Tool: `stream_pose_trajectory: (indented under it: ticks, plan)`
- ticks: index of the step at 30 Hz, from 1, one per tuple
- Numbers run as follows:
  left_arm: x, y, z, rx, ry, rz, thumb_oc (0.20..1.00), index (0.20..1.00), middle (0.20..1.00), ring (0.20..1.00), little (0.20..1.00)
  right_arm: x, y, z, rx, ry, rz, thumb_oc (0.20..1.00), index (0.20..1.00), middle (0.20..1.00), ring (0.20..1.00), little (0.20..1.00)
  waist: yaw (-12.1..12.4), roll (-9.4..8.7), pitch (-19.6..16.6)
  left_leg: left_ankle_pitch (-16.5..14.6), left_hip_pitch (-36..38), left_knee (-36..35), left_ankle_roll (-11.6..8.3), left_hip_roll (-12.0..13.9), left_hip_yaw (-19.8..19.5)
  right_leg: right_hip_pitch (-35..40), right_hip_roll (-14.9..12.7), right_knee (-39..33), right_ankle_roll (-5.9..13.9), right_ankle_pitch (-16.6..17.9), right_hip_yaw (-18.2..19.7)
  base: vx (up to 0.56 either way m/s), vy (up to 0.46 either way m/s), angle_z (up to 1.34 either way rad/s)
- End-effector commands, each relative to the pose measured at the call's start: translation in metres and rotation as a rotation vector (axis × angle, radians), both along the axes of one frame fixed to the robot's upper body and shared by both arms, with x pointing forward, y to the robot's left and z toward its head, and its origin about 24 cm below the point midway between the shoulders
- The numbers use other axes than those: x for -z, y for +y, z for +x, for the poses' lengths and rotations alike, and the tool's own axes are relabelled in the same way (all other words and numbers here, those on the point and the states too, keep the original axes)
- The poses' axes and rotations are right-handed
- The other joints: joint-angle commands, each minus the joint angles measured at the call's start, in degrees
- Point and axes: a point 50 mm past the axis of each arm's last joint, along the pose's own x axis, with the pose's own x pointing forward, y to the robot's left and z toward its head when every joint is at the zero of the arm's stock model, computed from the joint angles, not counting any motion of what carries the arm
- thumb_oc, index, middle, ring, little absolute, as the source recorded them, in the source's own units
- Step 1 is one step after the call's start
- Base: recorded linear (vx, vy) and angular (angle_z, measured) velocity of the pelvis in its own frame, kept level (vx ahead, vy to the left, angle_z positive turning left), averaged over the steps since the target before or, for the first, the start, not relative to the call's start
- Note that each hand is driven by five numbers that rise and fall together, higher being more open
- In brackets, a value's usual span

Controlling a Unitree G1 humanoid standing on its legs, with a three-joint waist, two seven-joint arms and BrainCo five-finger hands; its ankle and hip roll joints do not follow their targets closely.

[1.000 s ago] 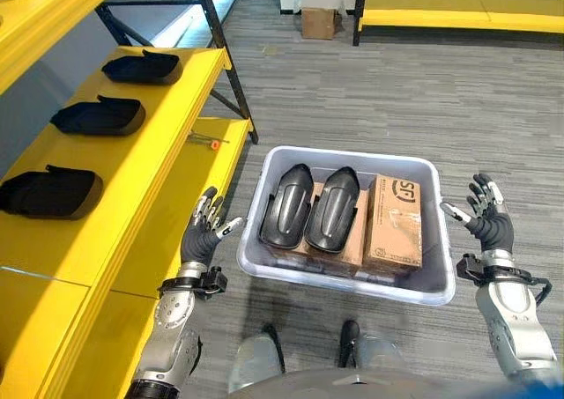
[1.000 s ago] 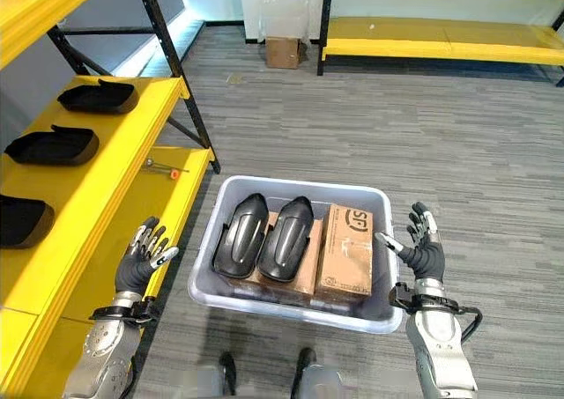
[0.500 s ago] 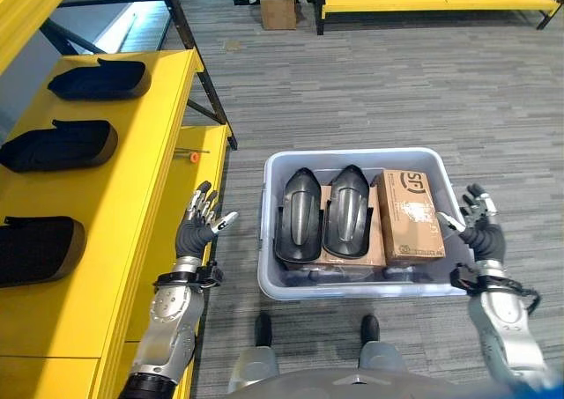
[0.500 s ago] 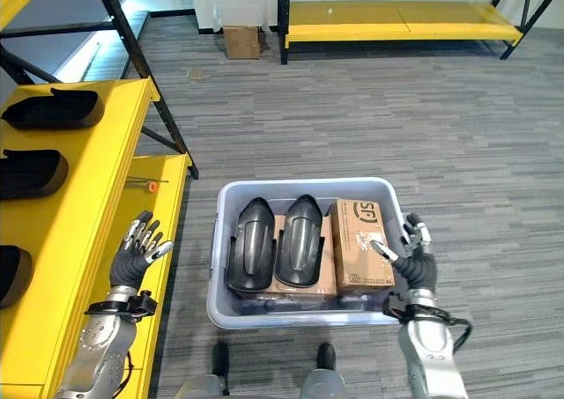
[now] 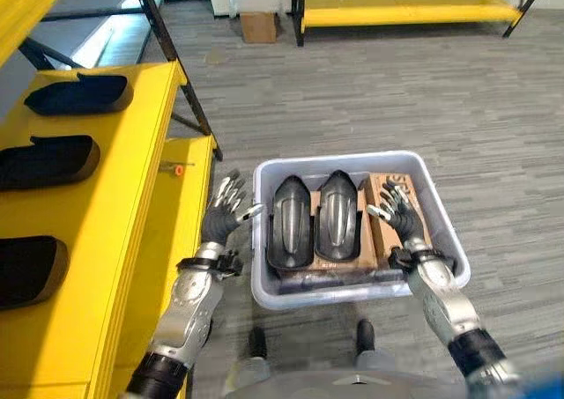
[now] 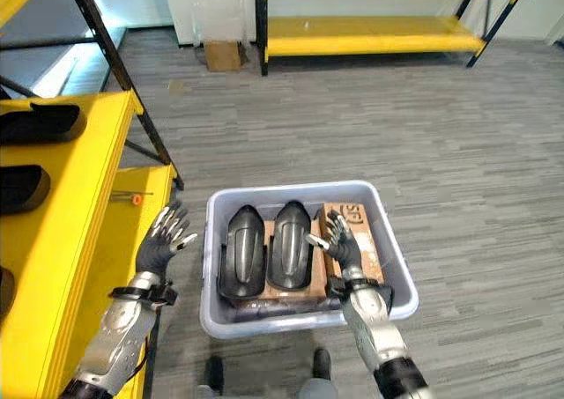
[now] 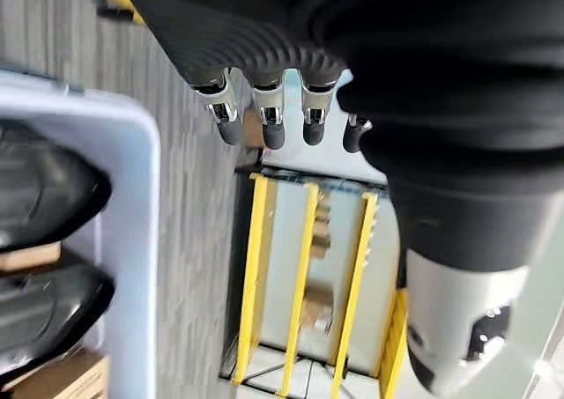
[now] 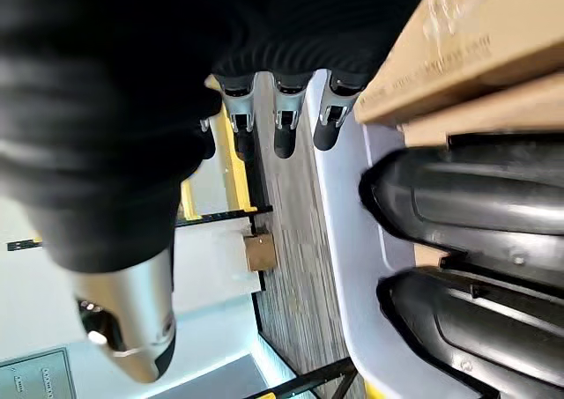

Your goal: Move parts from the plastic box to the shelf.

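A grey striped floor is shown, with a yellow shelf (image 5: 132, 196) to the robot's left already bearing black parts. The plastic box (image 6: 395, 276) holds two black parts (image 6: 264, 247) side by side on cardboard, beside a cardboard carton (image 5: 401, 210). The left hand (image 5: 226, 216), outside the box wall, and the right hand (image 6: 339, 245), over the carton, are spread, empty. A one-sided grasp may let a part slip.
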Motion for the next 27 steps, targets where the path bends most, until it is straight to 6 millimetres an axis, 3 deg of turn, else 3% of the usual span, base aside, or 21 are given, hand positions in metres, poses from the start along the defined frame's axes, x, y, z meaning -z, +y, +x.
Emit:
stream_pose_trajectory:
  ticks: [1,4,8,27]
  plan:
    - [-0.026,0.006,0.007,-0.027,-0.128,-0.041,1.000,1.000,1.000,1.000,1.000,-0.033,0.002,0.012,0.034,-0.146,0.043,1.000,1.000,1.000,1.000,1.000,1.8,-1.48,3.8,-4.1,1.5,2.0,-1.35,3.0,0.0,-3.3,-2.0,4.9,1.80,-0.3,0.2,-0.23,-0.022,-0.18]
    - [-0.034,-0.005,0.015,-0.011,-0.164,-0.057,1.000,1.000,1.000,1.000,1.000,-0.051,0.019,0.028,0.027,-0.201,0.051,1.000,1.000,1.000,1.000,1.000,2.4,-1.17,7.8,-3.1,-1.7,2.1,-1.30,2.7,0.2,-7.2,-2.1,5.5,1.93,0.9,0.6,-0.22,-0.012,-0.13]
    - [-0.038,-0.008,0.017,-0.024,-0.182,-0.056,1.000,1.000,1.000,1.000,1.000,-0.056,0.027,0.036,0.039,-0.202,0.070,1.000,1.000,1.000,1.000,1.000,2.9,-0.87,9.9,-2.7,-2.9,1.8,-1.19,2.3,0.4,-9.2,-2.5,5.8,2.15,1.8,1.2,-0.06,0.001,-0.02]
    - [-0.040,-0.021,0.019,-0.007,-0.184,-0.099,1.000,1.000,1.000,1.000,1.000,-0.041,0.005,0.047,0.213,-0.114,0.040,1.000,1.000,1.000,1.000,1.000,2.6,2.06,13.7,-1.8,-6.1,1.1,-1.68,2.3,0.4,-12.8,-2.9,6.3,1.82,2.2,0.9,0.00,-0.001,-0.01]
